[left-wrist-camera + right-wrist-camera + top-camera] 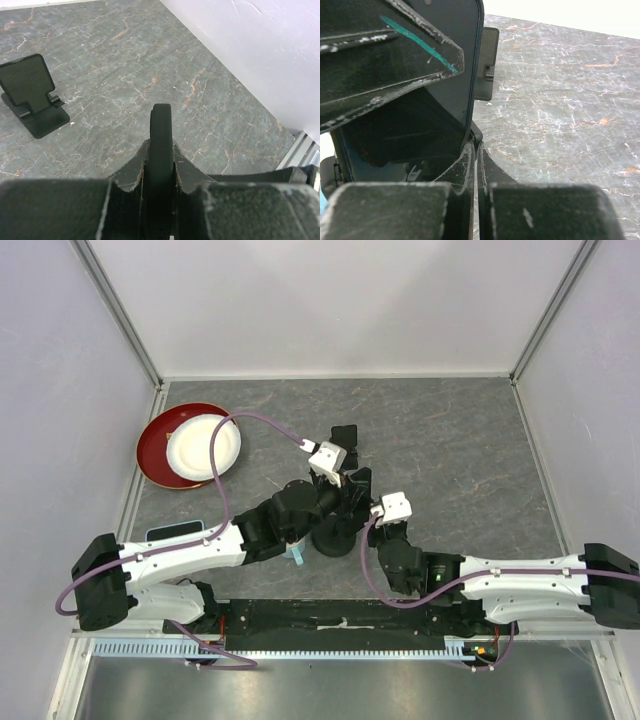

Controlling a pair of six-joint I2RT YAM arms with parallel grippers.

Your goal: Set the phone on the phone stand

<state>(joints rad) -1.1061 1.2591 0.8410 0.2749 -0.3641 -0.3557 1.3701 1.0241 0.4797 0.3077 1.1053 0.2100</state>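
The left jaws are clamped tight on the phone (161, 140), held edge-on between them. The right jaws are pressed together just beneath it. The phone stand (31, 90) sits ahead-left of the left jaws, apart.

- A robot test cell in a lab is indicated, not a home.
- The grey marbled table (450, 440) under the left claw (352, 488) is enclosed by plain white panels (330, 300) beyond it and to either side.
- Aluminium frame rails (120, 312) are seen at the panel joints.
- Behind the claw, the left arm (190, 555) and right arm (520, 585) are bolted to a black base bar (340, 615), beside a slotted cable duct (330, 648).
- Purple cables (214, 465) are routed openly along the arms.
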